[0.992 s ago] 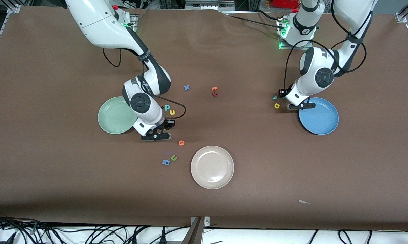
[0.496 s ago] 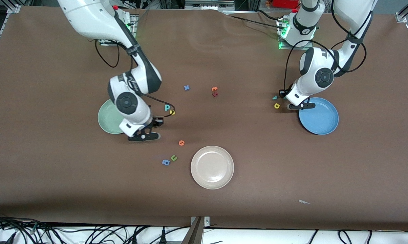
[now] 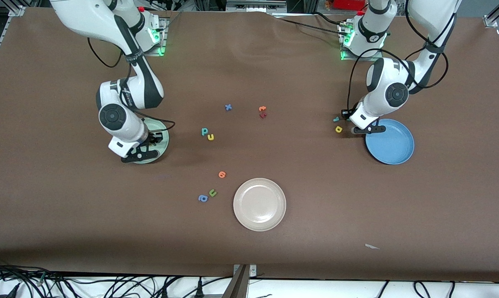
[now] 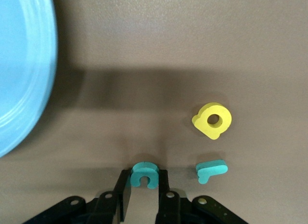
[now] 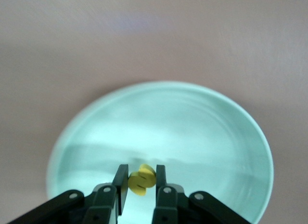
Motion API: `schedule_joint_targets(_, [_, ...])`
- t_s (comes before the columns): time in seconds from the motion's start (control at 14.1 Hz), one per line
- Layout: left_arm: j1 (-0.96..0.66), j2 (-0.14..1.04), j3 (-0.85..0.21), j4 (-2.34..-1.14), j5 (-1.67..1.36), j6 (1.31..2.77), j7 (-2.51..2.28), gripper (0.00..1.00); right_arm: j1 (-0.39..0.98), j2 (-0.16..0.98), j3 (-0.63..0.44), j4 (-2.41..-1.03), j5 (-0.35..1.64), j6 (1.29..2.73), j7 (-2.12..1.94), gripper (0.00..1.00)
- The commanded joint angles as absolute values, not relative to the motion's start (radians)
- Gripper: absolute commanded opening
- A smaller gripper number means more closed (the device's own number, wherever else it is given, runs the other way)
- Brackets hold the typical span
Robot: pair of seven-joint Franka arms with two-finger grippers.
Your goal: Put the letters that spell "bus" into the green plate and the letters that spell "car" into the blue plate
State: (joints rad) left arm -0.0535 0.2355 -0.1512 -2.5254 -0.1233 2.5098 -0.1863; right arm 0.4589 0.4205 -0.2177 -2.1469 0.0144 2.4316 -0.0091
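Yellow s (image 5: 141,179), pinched in the right gripper (image 5: 140,185) jaws, has travelled from mid-table to over the green plate (image 3: 163,145), ready to drop. Left gripper (image 4: 144,183) jaws have just closed on the teal c (image 4: 144,173) beside the blue plate (image 3: 392,145).

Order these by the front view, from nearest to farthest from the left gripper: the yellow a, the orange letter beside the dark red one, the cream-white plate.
From the left gripper:
1. Yellow a, just beside the gripper.
2. Orange letter, toward mid-table.
3. Cream-white plate, nearest the front camera.
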Motion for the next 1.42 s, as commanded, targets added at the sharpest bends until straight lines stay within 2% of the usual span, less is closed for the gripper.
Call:
schedule_joint_targets(0.0, [-0.046,0.236,-0.152,-2.526,-0.112,2.520,-0.166,0.02,0.466,0.383,-0.245,-2.215,0.014,2.476,-0.063,0.36])
schedule_joint_targets(0.07, [-0.046,0.232,-0.152,-2.520,-0.112,2.510,-0.166,0.02,0.465,0.383,-0.247,-2.214,0.015,2.474,-0.060,0.78])
schedule_joint_targets(0.14, [-0.045,0.226,-0.149,-2.514,-0.113,2.504,-0.166,0.02,0.466,0.382,-0.247,-2.209,0.015,2.471,-0.054,1.00])
schedule_joint_targets(0.28, [-0.032,0.219,-0.144,-2.465,-0.112,2.430,-0.169,0.02,0.466,0.365,-0.247,-2.197,0.018,2.451,-0.051,1.00])
schedule_joint_targets(0.43, [-0.023,0.219,-0.143,-2.352,-0.112,2.248,-0.169,0.02,0.474,0.338,-0.233,-2.149,0.029,2.375,-0.002,0.99])
schedule_joint_targets(0.57, [0.029,0.225,-0.143,-2.210,-0.112,2.044,-0.147,0.02,0.476,0.341,-0.168,-2.048,0.029,2.230,0.180,0.99])
schedule_joint_targets(0.71, [0.098,0.229,-0.141,-2.120,-0.112,1.936,-0.054,0.01,0.476,0.351,-0.106,-1.994,0.029,2.172,0.308,0.98])
schedule_joint_targets(0.78, [0.141,0.229,-0.141,-2.099,-0.101,1.924,-0.005,0.00,0.476,0.354,-0.074,-1.993,0.029,2.180,0.348,0.95])
schedule_joint_targets(0.99, [0.237,0.241,-0.143,-2.080,0.020,1.924,0.121,0.00,0.477,0.400,0.009,-1.971,0.022,2.219,0.350,0.78])
schedule_joint_targets(1.13, [0.293,0.314,-0.143,-2.045,0.066,1.933,0.164,0.00,0.491,0.426,0.073,-1.971,0.020,2.314,0.354,0.75])
schedule_joint_targets(1.28, [0.299,0.383,-0.143,-2.040,0.133,1.988,0.163,0.00,0.508,0.455,0.078,-1.964,0.029,2.355,0.394,0.73])
schedule_joint_targets(1.35, [0.307,0.402,-0.143,-2.043,0.135,2.014,0.161,0.00,0.520,0.463,0.080,-1.963,0.028,2.368,0.408,0.55])
